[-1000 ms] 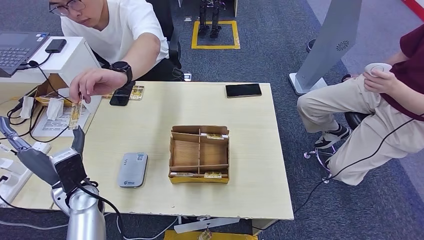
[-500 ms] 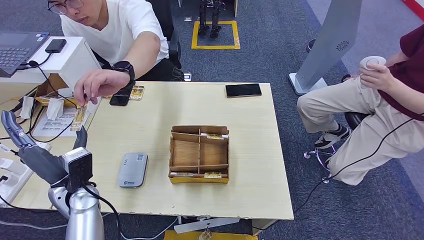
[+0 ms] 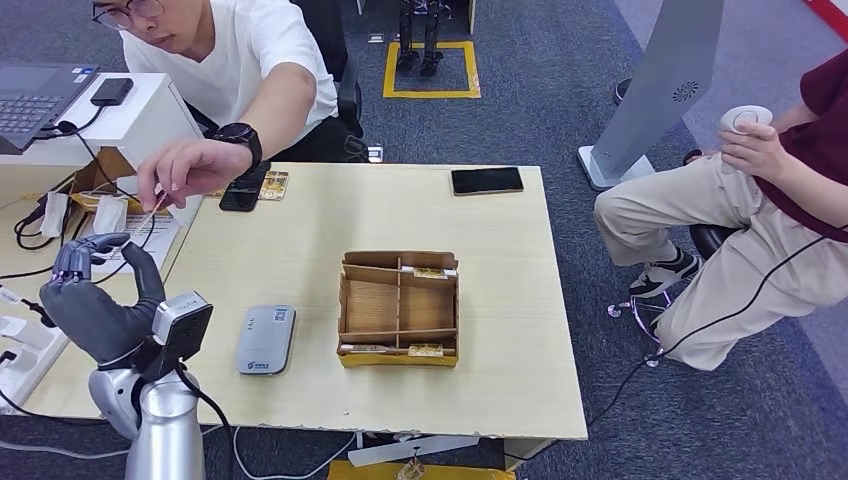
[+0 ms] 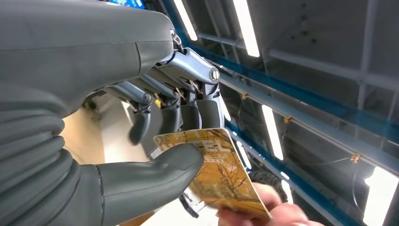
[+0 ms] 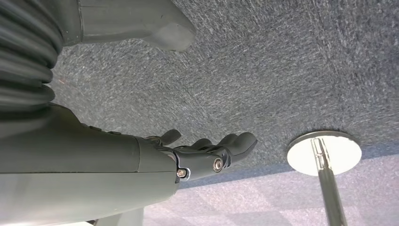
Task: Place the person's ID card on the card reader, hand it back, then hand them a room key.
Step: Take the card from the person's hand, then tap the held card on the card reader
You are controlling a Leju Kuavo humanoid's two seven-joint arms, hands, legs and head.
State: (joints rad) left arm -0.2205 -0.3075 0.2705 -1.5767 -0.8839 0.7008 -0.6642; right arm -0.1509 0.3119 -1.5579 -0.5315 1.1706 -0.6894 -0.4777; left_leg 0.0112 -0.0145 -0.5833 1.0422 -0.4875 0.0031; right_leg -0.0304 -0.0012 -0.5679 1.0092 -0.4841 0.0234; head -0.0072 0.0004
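Note:
The person in white reaches a hand [image 3: 185, 170] over the table's left edge and holds out the ID card [image 3: 146, 221], seen edge-on in the head view. My left hand [image 3: 95, 300] is raised under it with fingers curled. In the left wrist view my left hand [image 4: 141, 136] pinches the orange card [image 4: 221, 174] between thumb and fingers, while the person's fingertips [image 4: 254, 219] still hold its other end. The grey card reader [image 3: 265, 340] lies on the table to the right of my left hand. My right hand [image 5: 207, 150] hangs over carpet, fingers apart, holding nothing.
A cardboard box [image 3: 399, 308] with key cards [image 3: 430, 272] in its compartments stands mid-table. Black phones lie at the far edge [image 3: 487, 180] and near the person [image 3: 240, 195]. Cables and papers [image 3: 110, 240] crowd the side desk. A second person [image 3: 780, 200] sits at the right.
My left hand has risen and its fingers have curled in onto the card. The person's hand has stayed about level, still holding the card.

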